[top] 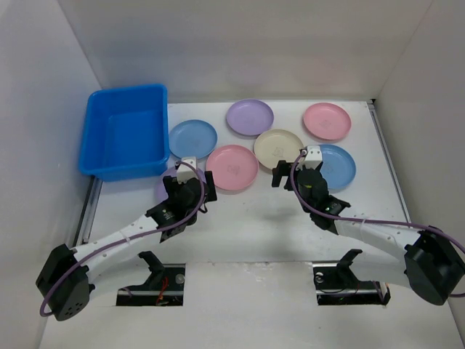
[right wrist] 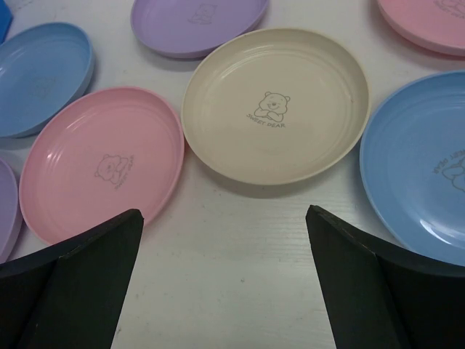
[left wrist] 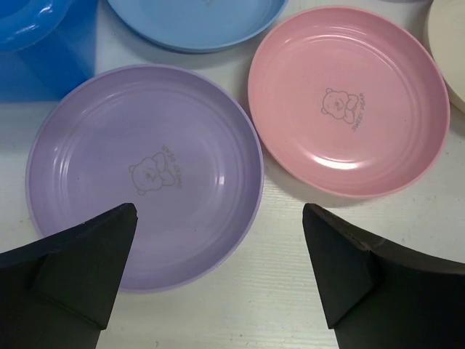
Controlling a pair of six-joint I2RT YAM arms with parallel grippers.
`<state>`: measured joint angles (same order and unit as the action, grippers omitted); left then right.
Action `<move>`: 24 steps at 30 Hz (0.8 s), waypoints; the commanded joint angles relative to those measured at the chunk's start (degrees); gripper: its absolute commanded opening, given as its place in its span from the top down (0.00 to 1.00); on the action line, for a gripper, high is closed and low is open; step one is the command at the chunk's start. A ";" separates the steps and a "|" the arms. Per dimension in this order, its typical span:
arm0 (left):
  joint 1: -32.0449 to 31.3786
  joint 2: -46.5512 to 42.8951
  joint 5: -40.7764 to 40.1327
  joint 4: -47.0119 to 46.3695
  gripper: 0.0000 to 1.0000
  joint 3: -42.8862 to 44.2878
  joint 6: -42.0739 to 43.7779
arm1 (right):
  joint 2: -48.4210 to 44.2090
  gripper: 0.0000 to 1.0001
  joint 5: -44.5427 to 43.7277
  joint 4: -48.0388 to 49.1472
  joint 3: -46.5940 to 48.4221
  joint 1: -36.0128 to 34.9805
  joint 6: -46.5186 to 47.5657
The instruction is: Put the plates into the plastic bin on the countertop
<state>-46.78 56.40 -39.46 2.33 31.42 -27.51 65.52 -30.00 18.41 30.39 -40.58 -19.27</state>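
Note:
Several pastel plates lie flat on the white countertop point(top: 254, 218), right of the empty blue plastic bin point(top: 123, 134). My left gripper point(left wrist: 218, 211) hangs open over the near right rim of a purple plate point(left wrist: 145, 174), with a pink plate point(left wrist: 349, 102) ahead to its right and a blue plate point(left wrist: 196, 22) beyond. My right gripper point(right wrist: 224, 212) is open above bare table just short of the cream plate point(right wrist: 275, 105), between that pink plate point(right wrist: 102, 163) and another blue plate point(right wrist: 421, 167). Neither gripper holds anything.
A second purple plate point(top: 249, 117) and a second pink plate point(top: 327, 121) sit at the back. White walls close in the left, back and right sides. The bin's corner point(left wrist: 36, 51) stands close to the left gripper's purple plate.

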 commanded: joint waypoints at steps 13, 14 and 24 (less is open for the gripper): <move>1.48 -6.04 -0.88 -3.12 0.00 -2.85 0.52 | 0.23 0.00 -0.76 1.89 2.57 -1.13 0.11; 1.48 -6.13 -0.79 -2.94 0.00 -3.12 1.05 | 0.23 0.00 -0.85 1.89 2.57 -1.13 0.11; 3.41 -3.32 6.15 1.28 0.01 -1.89 5.18 | -0.22 0.00 -0.85 1.89 2.65 -1.47 0.11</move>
<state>-43.70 52.14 -35.24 2.66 28.32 -23.94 65.52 -30.02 18.41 30.39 -41.34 -19.27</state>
